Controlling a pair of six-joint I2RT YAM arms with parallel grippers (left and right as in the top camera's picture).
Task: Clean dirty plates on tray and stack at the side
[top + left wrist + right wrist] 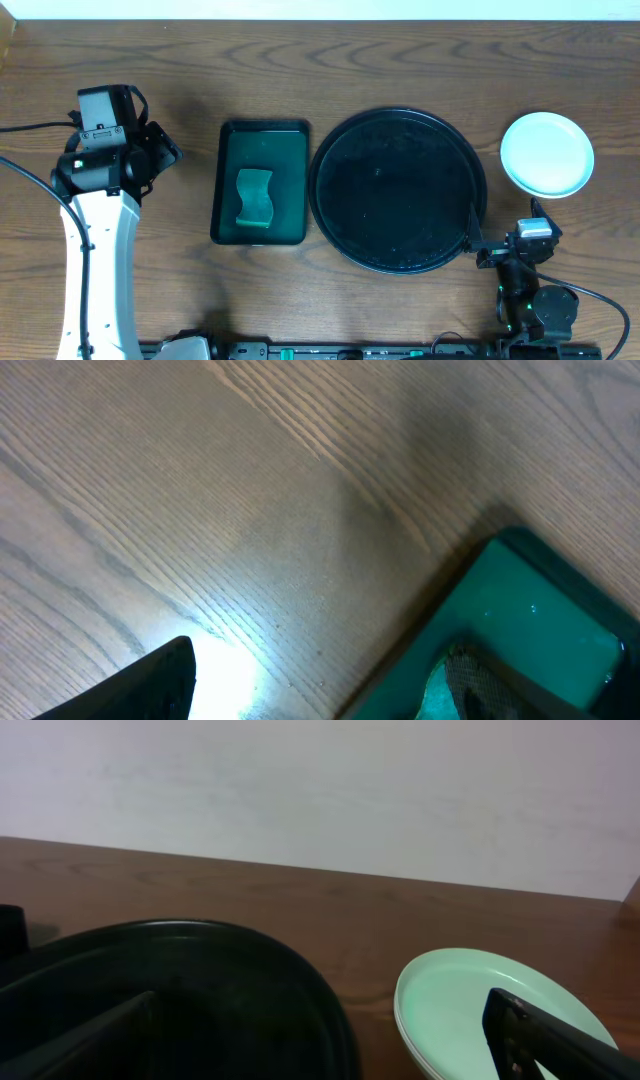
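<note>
Near the left edge of the table, the left gripper hangs, jaws apart, empty. Beside it, a dark green tray holds 1 sponge. The round black tray at centre is bare. The right gripper, jaws apart and empty, sits by the front edge. A plate sits near the right edge, looking clean: the task seems done, nothing in the way.

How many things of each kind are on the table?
Trays: 2 (round black tray, green rectangular tray)
Sponges: 1 (sponge, lying in the green rectangular tray)
Plates: 1 showing from above (plate, beside the round black tray; more may lie under it)
Total: 4
</note>
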